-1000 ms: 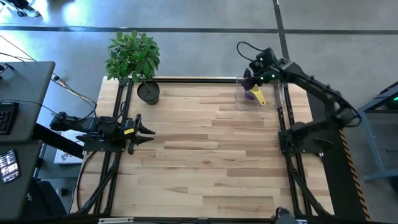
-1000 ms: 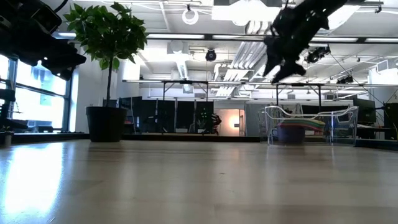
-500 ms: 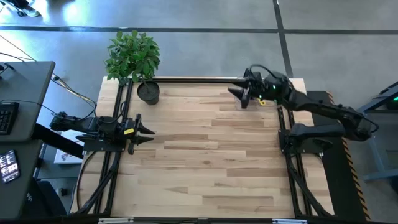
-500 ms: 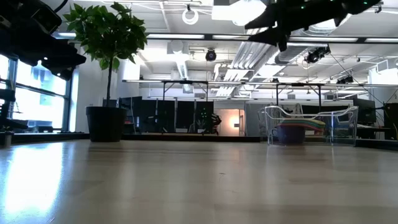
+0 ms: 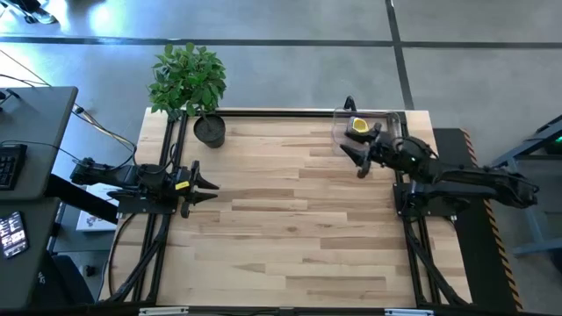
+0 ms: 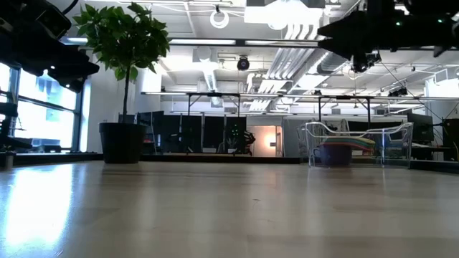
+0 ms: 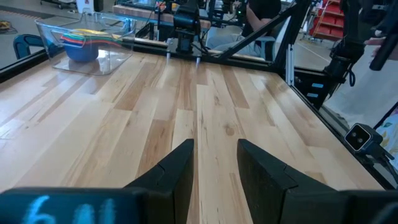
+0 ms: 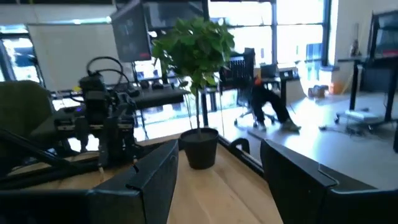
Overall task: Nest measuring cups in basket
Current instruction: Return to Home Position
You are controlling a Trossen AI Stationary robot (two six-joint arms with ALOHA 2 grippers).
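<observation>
High view: my right fingers (image 5: pixel 355 151), partly open, hover just beside the clear basket (image 5: pixel 339 133) at a right corner of the desk (image 5: pixel 290 228); measuring cups (image 5: pixel 360 125) nested inside; left fingers (image 5: pixel 204 183) parted at left edge

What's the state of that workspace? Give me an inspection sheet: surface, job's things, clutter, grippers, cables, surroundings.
Surface: wooden table, bare wood across the middle.
Job's things: clear basket at the far right corner; measuring cups nested inside it, yellow on top.
Clutter: potted plant at the far left corner; nothing else seen.
Grippers: left gripper open and empty at the table's left edge; right gripper open and empty, raised beside the basket.
Cables: thin wires on the floor left of the table.
Surroundings: desk with keyboard to the left; concrete floor around.
</observation>
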